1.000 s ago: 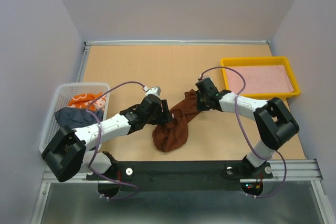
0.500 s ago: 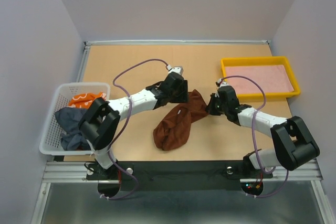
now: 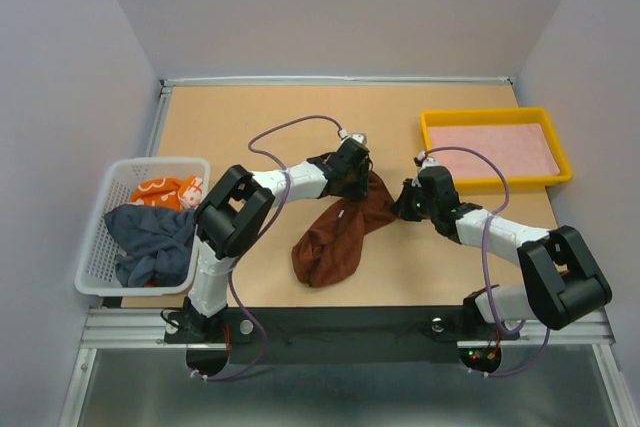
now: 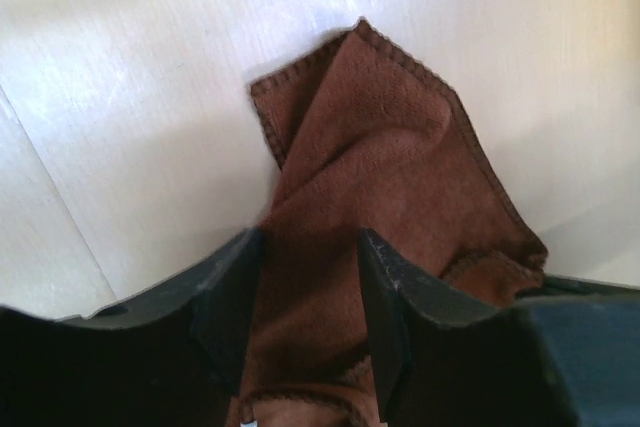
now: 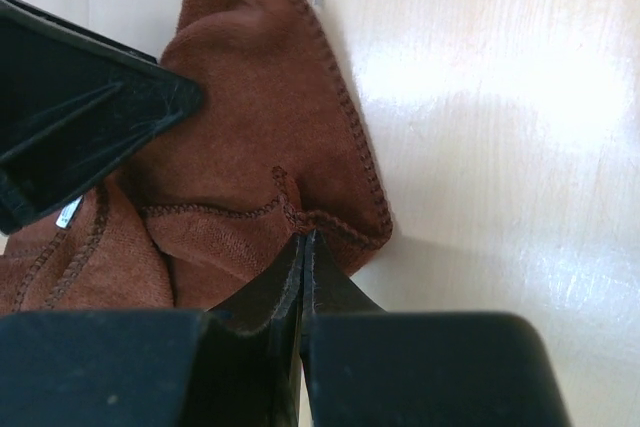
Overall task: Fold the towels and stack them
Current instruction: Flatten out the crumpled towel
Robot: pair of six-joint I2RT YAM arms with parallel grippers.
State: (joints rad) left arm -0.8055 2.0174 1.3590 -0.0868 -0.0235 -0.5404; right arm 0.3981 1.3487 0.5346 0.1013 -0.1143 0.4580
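Observation:
The reddish-brown towel (image 3: 335,237) lies crumpled at mid-table, stretched from near left to far right. My left gripper (image 3: 355,179) stands over its far end, open. In the left wrist view its jaws (image 4: 310,247) straddle a ridge of the towel (image 4: 380,157) without pinching it. My right gripper (image 3: 408,202) is shut on the towel's right corner; its fingertips (image 5: 303,239) clamp the stitched hem of the towel (image 5: 250,127). A dark navy towel (image 3: 150,242) and an orange patterned towel (image 3: 160,190) lie in the basket.
The white mesh basket (image 3: 100,217) stands at the left table edge. A yellow tray (image 3: 560,147) at the far right holds a flat pink cloth (image 3: 495,150). One left finger (image 5: 90,117) shows close by in the right wrist view.
My left arm swung from the towel's left side to its far end, and its jaws narrowed. My right gripper drew the towel's corner to the right.

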